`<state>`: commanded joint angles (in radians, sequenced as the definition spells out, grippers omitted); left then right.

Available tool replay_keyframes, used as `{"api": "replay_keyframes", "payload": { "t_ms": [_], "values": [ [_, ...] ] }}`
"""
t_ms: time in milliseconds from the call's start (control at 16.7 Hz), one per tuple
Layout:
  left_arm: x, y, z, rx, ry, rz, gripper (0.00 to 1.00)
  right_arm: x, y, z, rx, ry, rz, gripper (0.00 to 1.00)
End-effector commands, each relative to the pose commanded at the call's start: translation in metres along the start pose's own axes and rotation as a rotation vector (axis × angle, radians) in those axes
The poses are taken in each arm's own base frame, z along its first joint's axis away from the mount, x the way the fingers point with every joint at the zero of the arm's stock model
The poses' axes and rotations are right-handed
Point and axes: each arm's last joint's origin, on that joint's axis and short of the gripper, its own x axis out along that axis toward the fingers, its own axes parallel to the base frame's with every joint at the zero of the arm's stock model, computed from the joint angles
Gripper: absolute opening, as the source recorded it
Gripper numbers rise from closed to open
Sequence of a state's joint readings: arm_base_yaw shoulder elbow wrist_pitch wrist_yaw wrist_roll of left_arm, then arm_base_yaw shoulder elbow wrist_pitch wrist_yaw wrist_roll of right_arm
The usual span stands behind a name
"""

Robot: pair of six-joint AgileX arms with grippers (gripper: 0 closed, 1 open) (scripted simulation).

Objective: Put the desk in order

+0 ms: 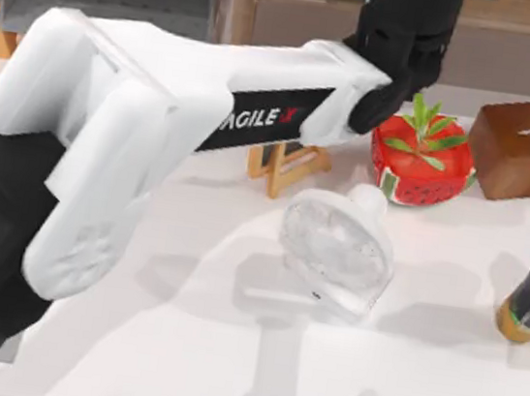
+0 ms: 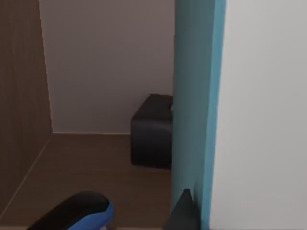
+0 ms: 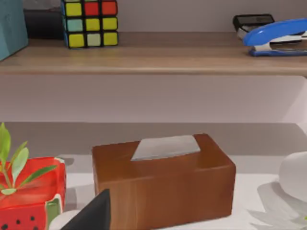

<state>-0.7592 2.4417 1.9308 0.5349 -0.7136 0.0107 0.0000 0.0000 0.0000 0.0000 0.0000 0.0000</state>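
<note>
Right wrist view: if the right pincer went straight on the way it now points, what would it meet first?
Most likely the brown tissue box, which sits directly ahead on the desk. Behind it stands the wooden shelf with the cube and stapler. Depth is hard to judge.

Smooth white desk [image 1: 177,343] is gleaming faintly; a brown bottle [image 1: 337,247] is standing on it, beside a glossy brown wood-look tissue box [image 3: 163,179].
</note>
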Motion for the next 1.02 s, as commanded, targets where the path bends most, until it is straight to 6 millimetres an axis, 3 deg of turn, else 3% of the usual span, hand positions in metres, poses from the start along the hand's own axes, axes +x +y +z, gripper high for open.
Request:
{"api": "replay_keyframes", "payload": {
  "t_ms": [240, 300, 840, 1020],
  "values": [
    [0.0, 0.0, 0.0, 0.0, 0.0, 0.0, 0.02, 0.0, 0.0, 0.0, 0.0, 0.0, 0.0, 1.0],
    [0.0, 0.0, 0.0, 0.0, 0.0, 0.0, 0.0, 0.0, 0.0, 0.0, 0.0, 0.0, 0.0, 1.0],
    [-0.002, -0.002, 0.002, 0.0, -0.002, -0.004, 0.0, 0.0, 0.0, 0.0, 0.0, 0.0, 0.0, 1.0],
    [-0.016, -0.002, 0.008, 0.0, -0.002, -0.004, 0.0, 0.0, 0.0, 0.0, 0.0, 0.0, 0.0, 1.0]
  ]
}}
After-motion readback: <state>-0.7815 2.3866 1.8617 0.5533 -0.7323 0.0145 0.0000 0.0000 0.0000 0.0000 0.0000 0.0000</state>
